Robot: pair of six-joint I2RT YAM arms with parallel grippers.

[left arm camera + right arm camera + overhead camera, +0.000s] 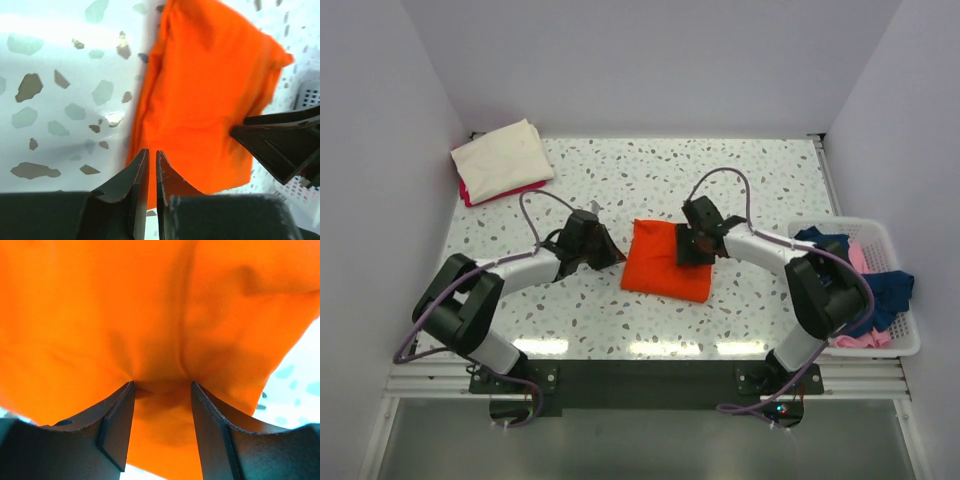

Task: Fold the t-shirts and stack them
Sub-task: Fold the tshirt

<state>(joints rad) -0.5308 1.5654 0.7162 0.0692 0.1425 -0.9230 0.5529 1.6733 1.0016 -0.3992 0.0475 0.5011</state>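
The orange shirt (660, 268) is lying folded mid-table (620, 190); the right gripper (162, 386) is standing open, tips pressing into the cloth; the left gripper (152, 151) is sitting nearly closed at the shirt's left edge, gripping nothing visible; a cream shirt (503, 155) is lying back-left

Layout rn: folded t-shirt (665, 262) flat on table (750, 190), roughly centre, bit toward near edge. Left gripper (616, 260) just off its left edge, over bare table. Right gripper (692, 250) on its right edge, cloth between fingers. Stack of folded t-shirts (502, 160) in far left corner, one on top of other. Basket (904, 347) at table's right edge, near side, loose t-shirts (885, 290) heaped inside.
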